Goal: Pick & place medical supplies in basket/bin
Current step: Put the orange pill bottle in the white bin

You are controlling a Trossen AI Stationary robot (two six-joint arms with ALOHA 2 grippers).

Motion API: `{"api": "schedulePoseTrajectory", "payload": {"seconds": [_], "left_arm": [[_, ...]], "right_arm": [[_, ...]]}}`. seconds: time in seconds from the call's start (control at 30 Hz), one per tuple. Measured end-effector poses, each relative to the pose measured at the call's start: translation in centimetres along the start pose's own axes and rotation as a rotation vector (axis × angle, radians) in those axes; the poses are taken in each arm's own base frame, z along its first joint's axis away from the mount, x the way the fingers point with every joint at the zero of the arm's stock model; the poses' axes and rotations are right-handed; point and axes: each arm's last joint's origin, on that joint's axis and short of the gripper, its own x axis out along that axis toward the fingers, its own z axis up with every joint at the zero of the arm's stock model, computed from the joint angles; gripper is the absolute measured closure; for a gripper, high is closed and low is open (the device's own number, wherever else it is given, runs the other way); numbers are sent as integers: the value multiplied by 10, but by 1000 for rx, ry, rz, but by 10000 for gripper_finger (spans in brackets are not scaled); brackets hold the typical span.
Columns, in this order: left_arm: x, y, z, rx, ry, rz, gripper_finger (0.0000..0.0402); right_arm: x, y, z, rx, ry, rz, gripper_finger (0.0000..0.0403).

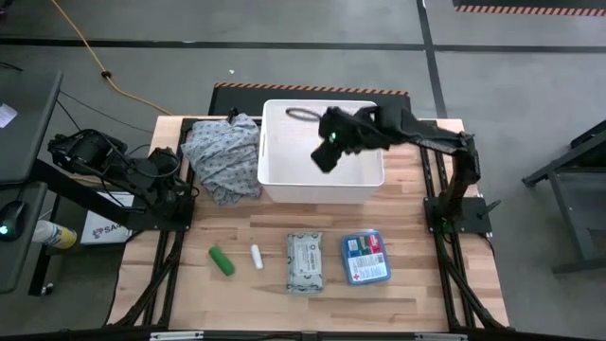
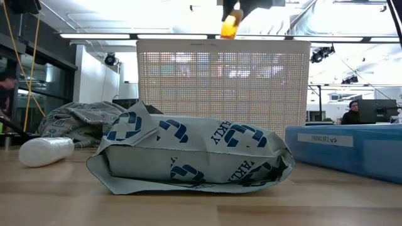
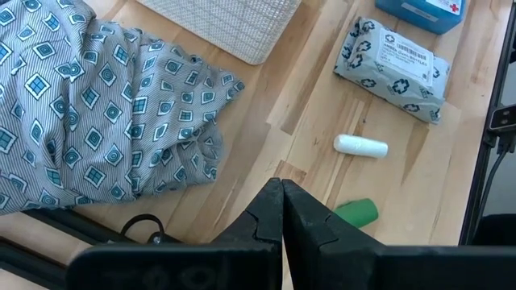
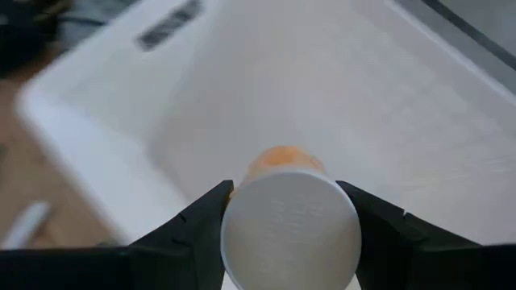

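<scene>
The right wrist view shows the right gripper [image 4: 290,234] clamping the orange bottle [image 4: 290,229].

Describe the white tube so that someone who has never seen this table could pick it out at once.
Start from the white basket at the back of the wooden table and look at the row of four supplies in front of it. The white tube is second from the left, between the green tube and the wipes pack. It is the smallest item and the only plain white one.
</scene>
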Motion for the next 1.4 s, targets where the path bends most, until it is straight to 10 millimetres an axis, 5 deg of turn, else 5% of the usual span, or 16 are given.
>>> {"api": "schedulePoseTrajectory", "payload": {"seconds": [0.4,1.03,1.4], "left_arm": [[0,0,0,0,0,1,362],[0,-1,1,-5,-12,-8,362],[0,-7,8,-33,-88,-54,362]], "right_arm": [[26,-56,26,72,90,-43,204],[152,-31,24,-54,329,-57,203],[184,-48,29,-165,371,-21,203]]}}
